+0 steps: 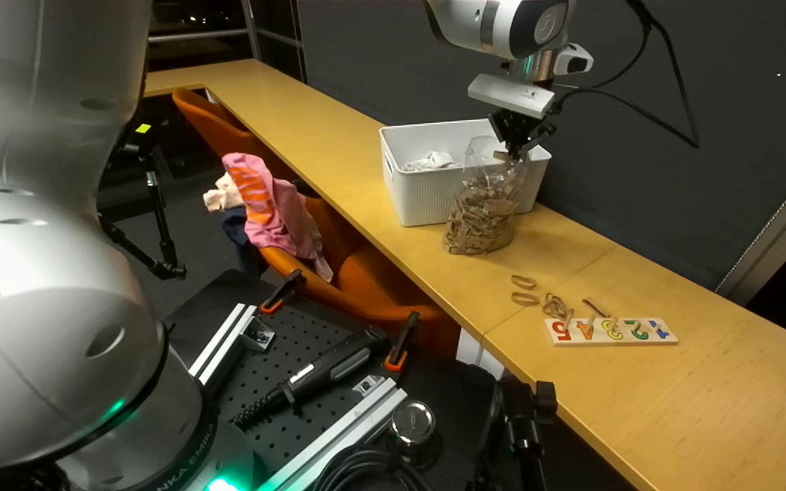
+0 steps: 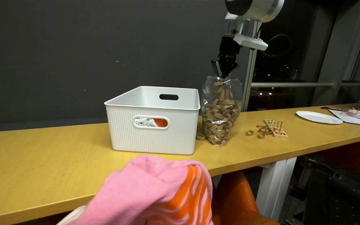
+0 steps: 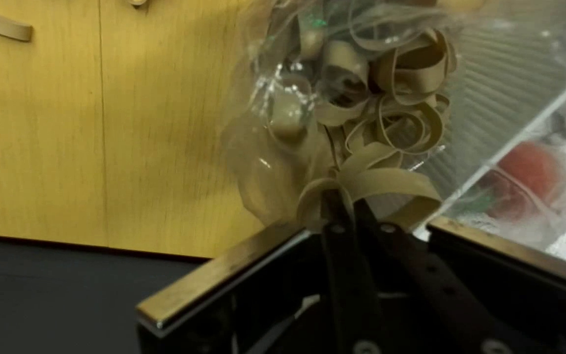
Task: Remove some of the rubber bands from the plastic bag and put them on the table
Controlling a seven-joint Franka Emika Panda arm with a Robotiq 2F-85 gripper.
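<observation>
The clear plastic bag (image 1: 482,228) full of tan rubber bands stands upright on the table in both exterior views (image 2: 220,120). My gripper (image 1: 517,154) points down into the bag's open top, as the other exterior angle also shows (image 2: 223,76). In the wrist view the fingertips (image 3: 346,209) are close together, with rubber bands (image 3: 393,183) pinched between them and looping out on both sides. More bands (image 3: 406,123) lie below in the bag. A few loose rubber bands (image 1: 524,299) lie on the table near the number board, also visible here (image 2: 261,136).
A white basket (image 1: 427,198) with cloth inside stands right beside the bag (image 2: 155,137). A wooden number board (image 1: 611,332) with pegs lies on the table. A white plate (image 2: 319,117) is farther along. Pink cloth (image 2: 155,184) hangs on an orange chair at the table's edge.
</observation>
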